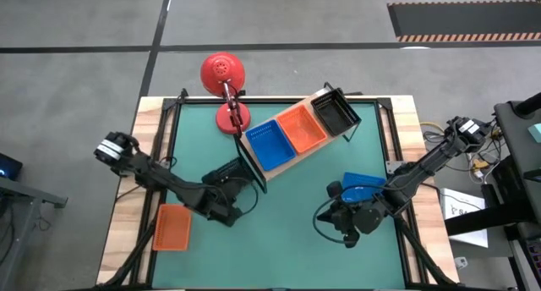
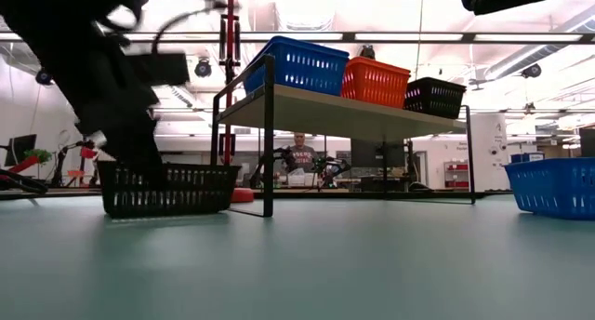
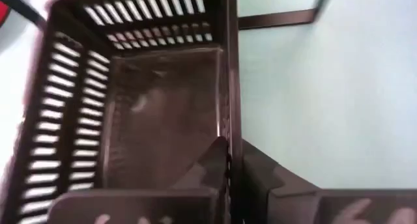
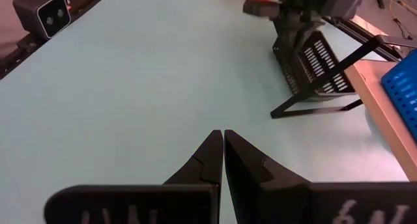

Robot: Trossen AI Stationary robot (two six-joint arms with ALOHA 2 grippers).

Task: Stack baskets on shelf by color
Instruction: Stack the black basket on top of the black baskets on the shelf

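Observation:
My left gripper [image 1: 230,192] is shut on a black basket [image 1: 226,171] on the green mat, just in front of the shelf's near left leg; the basket also shows in the low view [image 2: 167,188]. The wooden shelf [image 1: 292,160] carries a blue basket [image 1: 270,144], an orange basket [image 1: 302,128] and a black basket [image 1: 336,111] in a row. My right gripper [image 4: 223,149] is shut and empty above the mat at the right, beside a blue basket [image 1: 365,184] that stands on the mat. An orange basket [image 1: 173,226] lies at the table's left edge. My left gripper holds the black basket by one side wall [image 3: 228,100], at the rim, with one finger inside the basket and one outside. The fingers [image 3: 212,162] come from above, pointing down. In the low view the basket stands upright with its bottom [image 2: 167,211] at the mat.
A round red lamp [image 1: 223,73] with its red base [image 1: 232,118] stands at the shelf's far left end. The shelf's black wire legs [image 2: 269,139] stand close to the held basket. The mat between the two grippers is bare [image 1: 287,215].

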